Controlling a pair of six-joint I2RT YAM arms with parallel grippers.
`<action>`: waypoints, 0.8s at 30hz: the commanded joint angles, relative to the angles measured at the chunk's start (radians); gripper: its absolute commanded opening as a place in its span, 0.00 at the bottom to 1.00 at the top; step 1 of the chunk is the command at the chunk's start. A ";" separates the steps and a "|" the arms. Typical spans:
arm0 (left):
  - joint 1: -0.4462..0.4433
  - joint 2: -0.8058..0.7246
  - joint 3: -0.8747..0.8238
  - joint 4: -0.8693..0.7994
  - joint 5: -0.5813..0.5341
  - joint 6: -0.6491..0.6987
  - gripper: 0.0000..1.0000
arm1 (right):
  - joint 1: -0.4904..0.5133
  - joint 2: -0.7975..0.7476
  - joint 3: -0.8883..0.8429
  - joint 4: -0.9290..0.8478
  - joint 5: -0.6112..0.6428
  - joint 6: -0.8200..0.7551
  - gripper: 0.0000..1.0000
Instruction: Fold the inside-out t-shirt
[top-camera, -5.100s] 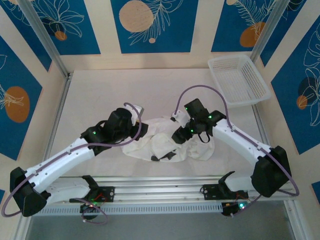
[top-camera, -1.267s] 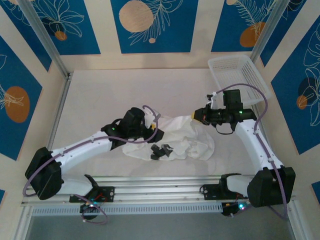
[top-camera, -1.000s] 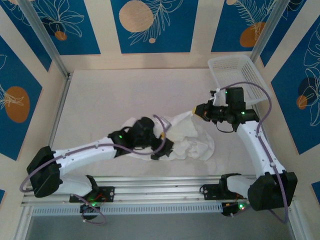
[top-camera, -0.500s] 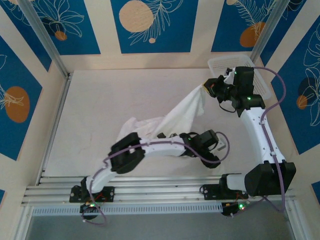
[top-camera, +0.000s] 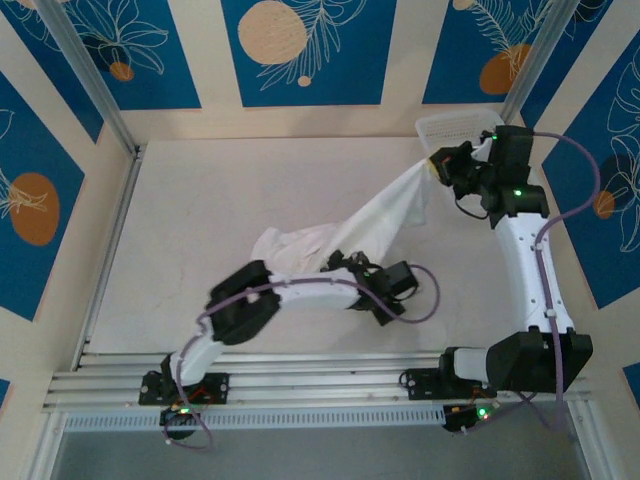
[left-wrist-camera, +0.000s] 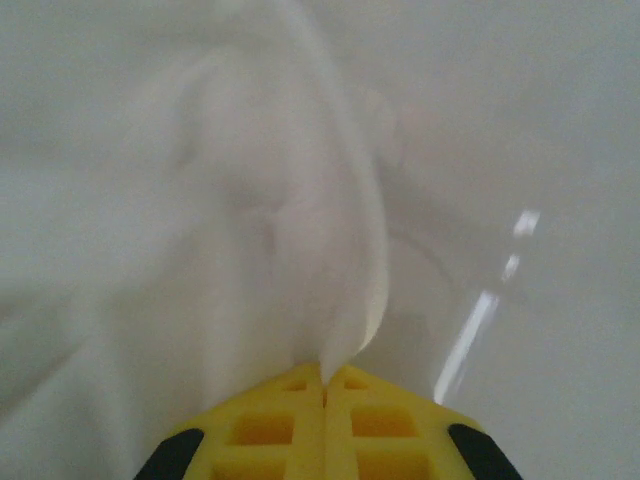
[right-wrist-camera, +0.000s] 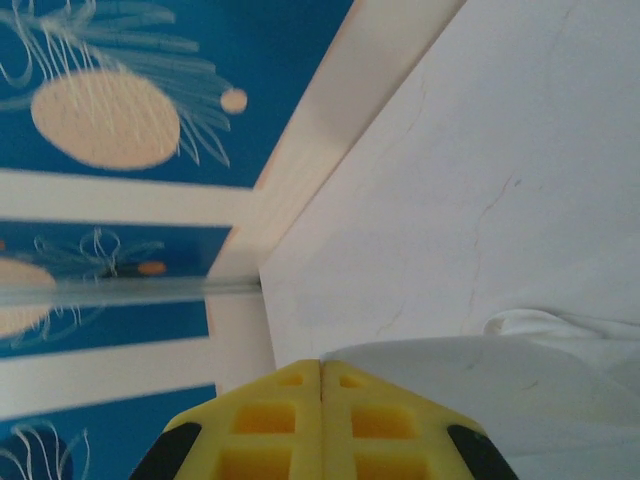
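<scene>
With no fold made yet, the right end effector (top-camera: 437, 165) is holding the shirt (top-camera: 385, 212) taut toward 1 o'clock, while the left end effector (left-wrist-camera: 323, 372) is pinching its edge.

White shells on the left arm (top-camera: 310, 290) and right arm (top-camera: 527, 255), black joints, loopy purple cables (top-camera: 596, 180), tiny green LEDs (top-camera: 516, 192), yellow grid-pattern jaws.
</scene>
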 joint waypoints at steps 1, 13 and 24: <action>0.098 -0.360 -0.173 0.023 -0.067 -0.033 0.00 | -0.093 -0.031 0.069 -0.034 -0.018 0.078 0.00; 0.667 -1.195 -0.261 -0.157 -0.032 0.037 0.00 | -0.193 -0.186 0.134 0.156 -0.151 0.183 0.00; 0.823 -1.189 -0.490 -0.004 0.079 -0.095 0.00 | -0.122 -0.275 0.040 0.069 -0.069 0.097 0.00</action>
